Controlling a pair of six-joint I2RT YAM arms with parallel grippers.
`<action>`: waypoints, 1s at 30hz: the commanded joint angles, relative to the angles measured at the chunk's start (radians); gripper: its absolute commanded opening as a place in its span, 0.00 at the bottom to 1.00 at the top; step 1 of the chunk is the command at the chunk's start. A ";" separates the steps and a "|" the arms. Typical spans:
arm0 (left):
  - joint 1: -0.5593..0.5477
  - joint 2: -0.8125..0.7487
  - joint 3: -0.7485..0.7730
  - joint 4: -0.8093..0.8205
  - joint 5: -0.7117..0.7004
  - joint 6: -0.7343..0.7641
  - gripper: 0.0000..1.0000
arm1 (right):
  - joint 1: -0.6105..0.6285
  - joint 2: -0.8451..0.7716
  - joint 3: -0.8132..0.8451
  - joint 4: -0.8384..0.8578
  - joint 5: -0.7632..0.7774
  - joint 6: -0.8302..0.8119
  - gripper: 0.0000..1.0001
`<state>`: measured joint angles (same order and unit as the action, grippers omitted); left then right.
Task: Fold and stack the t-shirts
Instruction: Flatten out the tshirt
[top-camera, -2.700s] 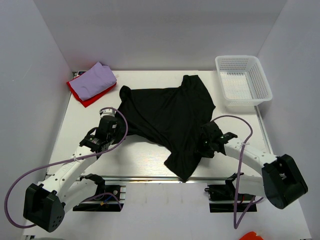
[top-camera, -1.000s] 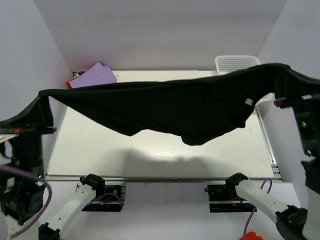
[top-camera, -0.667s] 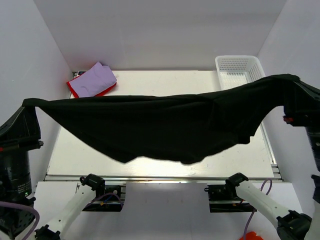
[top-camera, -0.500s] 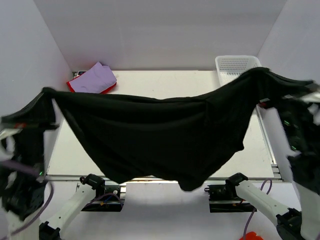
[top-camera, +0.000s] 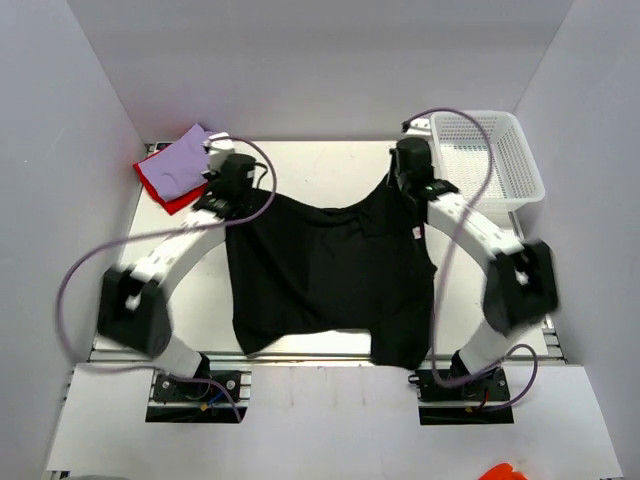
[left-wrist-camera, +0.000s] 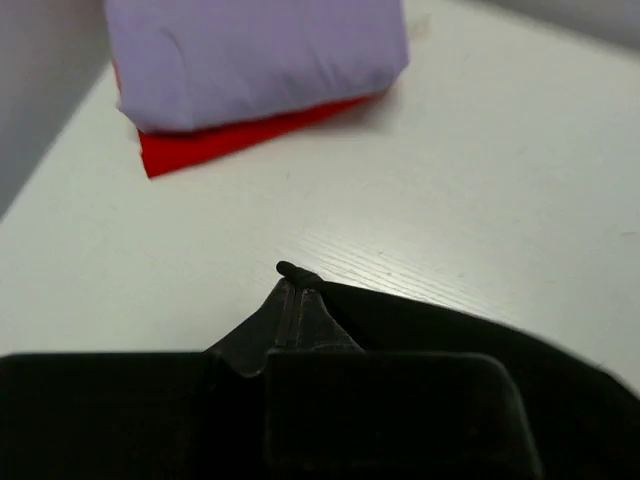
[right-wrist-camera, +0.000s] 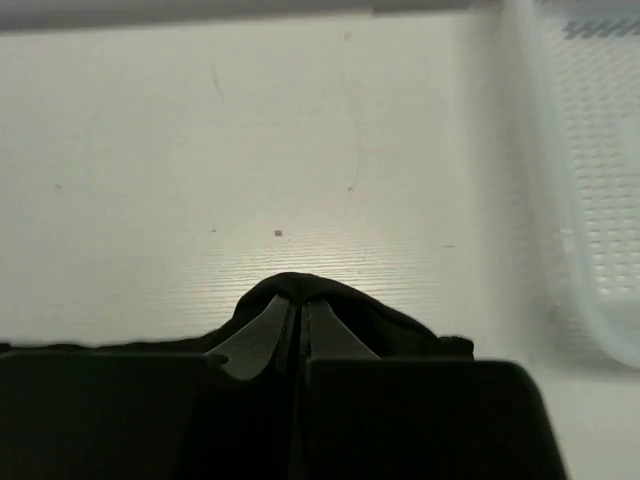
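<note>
The left hand (top-camera: 228, 196) and right hand (top-camera: 403, 185) are both pressed together, each pinching a top corner of the black shirt (top-camera: 330, 280). In each wrist view a small peak of black cloth shows at the closed fingertips, well above the bench (top-camera: 310, 165).

**Position of the work.** The black shirt lies spread from the far half of the bench toward the near edge. Its lower hem reaches that edge, and the right lower corner appears to overhang it. The lavender shirt (top-camera: 185, 160) lies folded on the red shirt (top-camera: 160, 190) at the far left corner, just beside the left hand. The basket (top-camera: 520, 175) stands near the right hand.

**Step in hand (judged):** laying the black shirt flat for folding.

1. Hold the two corners level and taut, so the top edge sets down straight.
2. Draw both corners slightly farther away before lowering, so the hem comes fully onto the bench.
3. Keep the left hand off the folded stack and the right hand off the basket.
4. Release both corners together; an uneven release is likely to skew the cloth.
</note>
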<state>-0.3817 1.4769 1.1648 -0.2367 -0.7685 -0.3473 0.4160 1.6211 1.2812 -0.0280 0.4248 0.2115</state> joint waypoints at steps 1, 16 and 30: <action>0.070 0.208 0.123 0.007 0.001 -0.036 0.00 | -0.055 0.199 0.153 0.054 -0.096 0.051 0.00; 0.184 0.630 0.578 -0.122 0.359 0.039 0.77 | -0.117 0.556 0.573 -0.139 -0.353 -0.015 0.90; 0.172 -0.030 -0.100 -0.300 0.550 -0.254 1.00 | -0.114 0.110 0.105 -0.173 -0.414 0.104 0.90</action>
<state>-0.2035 1.5860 1.2304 -0.4919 -0.3134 -0.4808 0.3050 1.8317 1.5097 -0.2218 0.0265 0.2550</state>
